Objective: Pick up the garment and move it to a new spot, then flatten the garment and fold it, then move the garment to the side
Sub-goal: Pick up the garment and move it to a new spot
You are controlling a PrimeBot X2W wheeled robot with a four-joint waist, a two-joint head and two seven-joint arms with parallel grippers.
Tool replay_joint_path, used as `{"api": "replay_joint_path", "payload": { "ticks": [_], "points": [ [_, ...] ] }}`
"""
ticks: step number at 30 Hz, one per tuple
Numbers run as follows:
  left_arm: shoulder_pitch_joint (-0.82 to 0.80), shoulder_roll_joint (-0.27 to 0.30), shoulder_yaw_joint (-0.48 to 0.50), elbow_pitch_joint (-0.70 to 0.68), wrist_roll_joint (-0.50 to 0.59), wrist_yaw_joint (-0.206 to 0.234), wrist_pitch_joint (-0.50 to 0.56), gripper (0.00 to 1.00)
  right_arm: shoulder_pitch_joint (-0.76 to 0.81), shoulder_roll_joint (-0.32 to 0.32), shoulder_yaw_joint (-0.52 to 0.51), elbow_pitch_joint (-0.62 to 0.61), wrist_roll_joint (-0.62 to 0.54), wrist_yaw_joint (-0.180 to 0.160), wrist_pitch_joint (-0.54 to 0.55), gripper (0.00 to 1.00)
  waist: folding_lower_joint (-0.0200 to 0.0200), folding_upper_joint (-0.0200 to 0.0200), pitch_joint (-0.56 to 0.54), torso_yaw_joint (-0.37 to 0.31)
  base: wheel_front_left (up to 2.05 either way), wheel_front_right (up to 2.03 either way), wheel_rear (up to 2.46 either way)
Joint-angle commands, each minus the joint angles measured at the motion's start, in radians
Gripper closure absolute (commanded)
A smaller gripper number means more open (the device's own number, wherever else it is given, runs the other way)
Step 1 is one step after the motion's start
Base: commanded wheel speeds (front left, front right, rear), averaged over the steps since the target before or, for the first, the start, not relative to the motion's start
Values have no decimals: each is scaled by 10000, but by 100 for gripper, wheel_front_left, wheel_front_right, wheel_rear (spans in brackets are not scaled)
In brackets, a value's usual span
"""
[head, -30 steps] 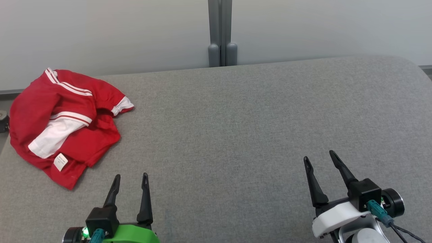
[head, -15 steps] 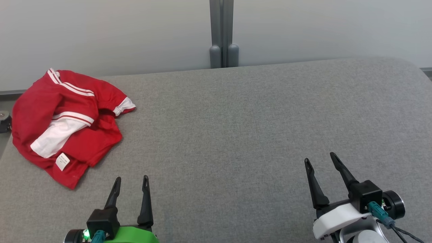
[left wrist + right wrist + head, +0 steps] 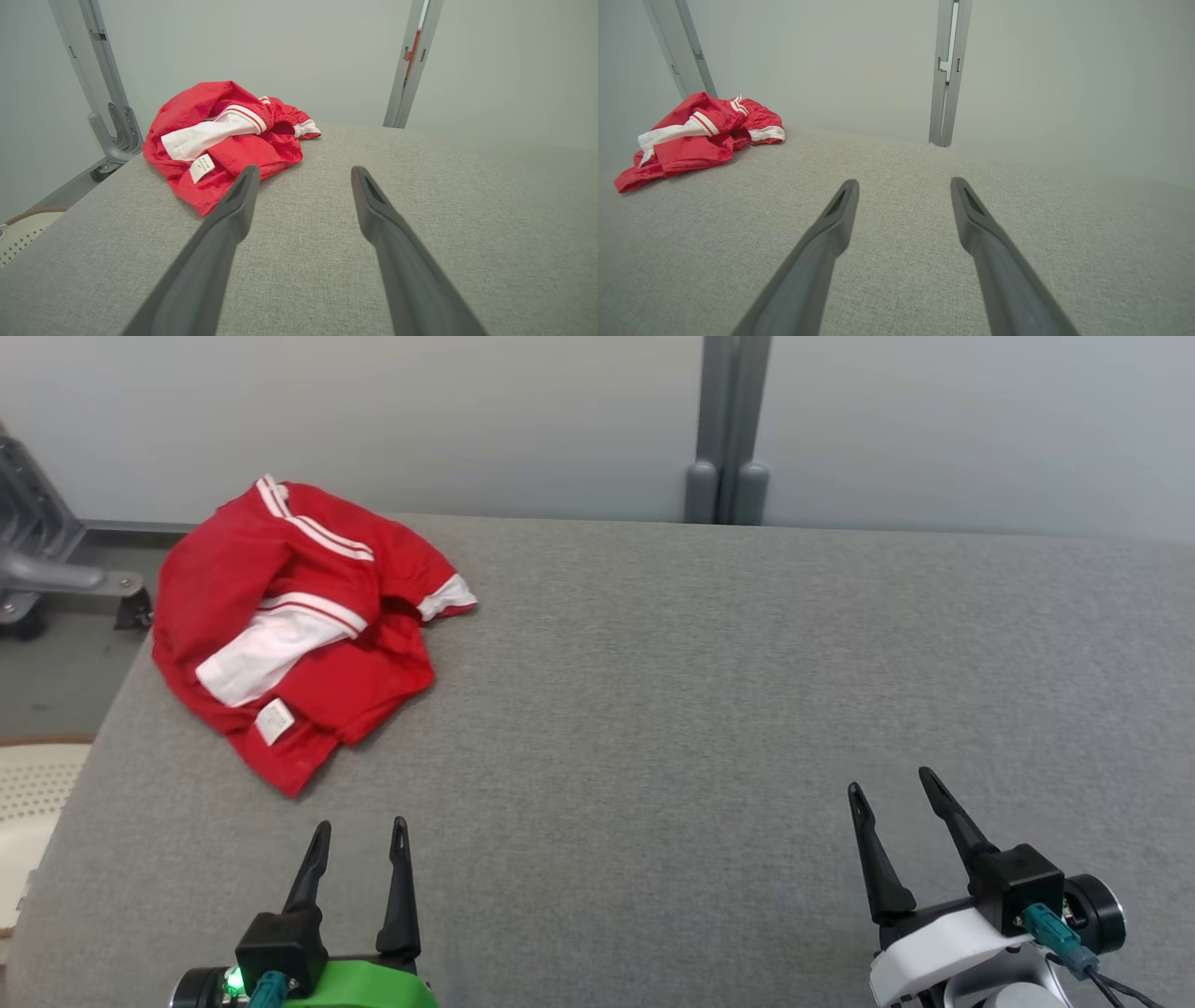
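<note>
As head view shows, castor (image 3: 137,611) neighbours garment (image 3: 308,644).

- Left gripper (image 3: 361,824): black tapered fingers (image 3: 402,896), green wrist shell (image 3: 373,985), lit lamp (image 3: 233,978) at 7 o'clock.
- Right gripper (image 3: 890,780): same fingers, white shell (image 3: 934,943), teal plug (image 3: 1046,926) at 4 o'clock.

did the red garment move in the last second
No. The crumpled red and white garment keeps its spot against the grey upright post; both shifted right together, so the camera turned.
</note>
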Motion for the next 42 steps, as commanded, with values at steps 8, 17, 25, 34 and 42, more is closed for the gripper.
{"api": "replay_joint_path", "payload": {
  "ticks": [8, 17, 25, 34, 42],
  "points": [
    [172, 60, 303, -74, 85, -60, -7, 0, -6, -31, 177, 7, 122, 1, -32, 0, 0, 0, 17, 2457, 0, 0, 0],
    [172, 59, 238, -193, -88, -15, -7, 0, -150, -32, 196, 18, -43, -1, -32, 0, 0, 0, 290, 3220, 0, 0, 0],
    [-393, 104, 875, -545, 122, -83, -7, 0, -471, -38, -72, -760, -488, -1, -32, 0, 0, 0, 1082, 3042, 0, 0, 0],
    [-3350, 1115, 1921, -1193, 685, -565, -5, 0, -1307, -35, -438, -1291, -1337, -3, -32, 0, 0, 0, 2840, 2099, 0, 0, 0],
    [-7491, 2693, 1957, 873, 910, -1169, 612, 0, -2196, -120, -443, -1918, -1934, -3, -32, 0, 0, 0, 4727, 950, 0, 0, 0]
  ]
}}
